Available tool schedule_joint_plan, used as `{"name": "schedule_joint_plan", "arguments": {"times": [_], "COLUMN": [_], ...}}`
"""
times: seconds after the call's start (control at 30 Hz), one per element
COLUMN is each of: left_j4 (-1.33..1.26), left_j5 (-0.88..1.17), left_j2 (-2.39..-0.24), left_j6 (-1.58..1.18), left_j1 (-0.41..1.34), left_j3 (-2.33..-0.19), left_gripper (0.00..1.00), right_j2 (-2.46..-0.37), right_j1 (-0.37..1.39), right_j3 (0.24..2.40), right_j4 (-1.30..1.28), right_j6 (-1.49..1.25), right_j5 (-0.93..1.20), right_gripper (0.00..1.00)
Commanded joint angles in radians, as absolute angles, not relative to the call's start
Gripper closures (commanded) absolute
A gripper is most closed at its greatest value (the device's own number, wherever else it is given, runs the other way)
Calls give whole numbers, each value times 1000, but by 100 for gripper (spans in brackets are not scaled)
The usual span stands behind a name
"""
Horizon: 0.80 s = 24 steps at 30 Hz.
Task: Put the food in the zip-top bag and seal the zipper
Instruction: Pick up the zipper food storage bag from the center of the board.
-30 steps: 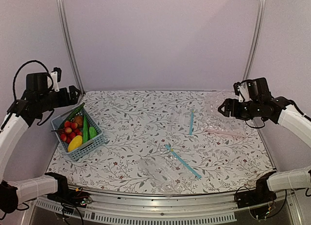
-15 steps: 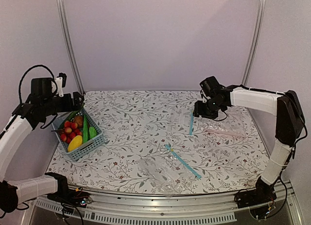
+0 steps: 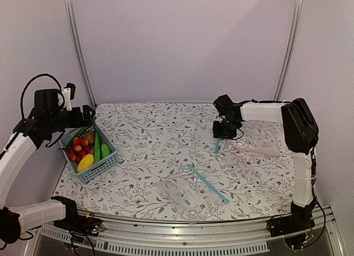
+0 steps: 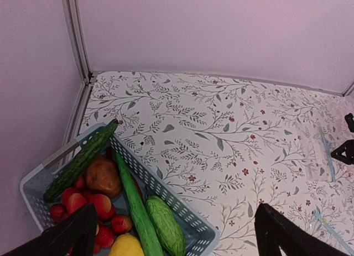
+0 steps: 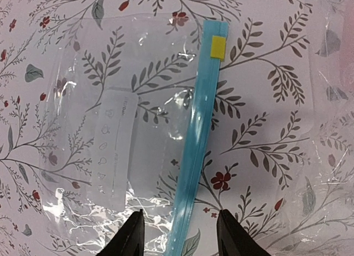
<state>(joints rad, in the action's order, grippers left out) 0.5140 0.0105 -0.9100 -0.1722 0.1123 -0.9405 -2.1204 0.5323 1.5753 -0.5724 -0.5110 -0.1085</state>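
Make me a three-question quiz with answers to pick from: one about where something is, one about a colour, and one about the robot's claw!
1. Where is the yellow food? A in the basket; B on the table; C held in the air.
2. What colour is the strip on the bag under the right gripper? A pink; B light blue; C green.
3. How is the right gripper? A open; B shut on the bag; C shut on the food.
Answers: 1 A, it lies among the basket's other food. 2 B, the right wrist view shows light blue. 3 A, its fingers stand apart either side of the strip.
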Motion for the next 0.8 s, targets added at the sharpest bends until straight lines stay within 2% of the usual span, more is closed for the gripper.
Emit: {"name": "schedule_joint_plan", "arguments": {"times": [0.0,0.27,0.43,0.73,0.77], "left_j4": [518,520,520,520,519], "left_j5": [3,8,11,6,4], "left_j2": [-910,-909,-912,-907,-908], "left_j6": [-159,-158,-157,-151,-150], "left_j1": [121,121,120,121,121], "left_j3": [-931,-928,-928,-928,-928], "left_gripper": [0,1,0,0,0], "right_j2": [-2183,-2229,-2254,-2294,-2300], "right_j1": [537,538,536,537,537], "right_j3": [1643,1684,1709,1737,1741], "right_j4": [-597,-609,-613,-631,-635], "right_j6": [-506,-515,-517,-519,-519], "right_j5": [-137,-177,-178,-202,-210], "right_gripper": [57,61,70,72,75]}}
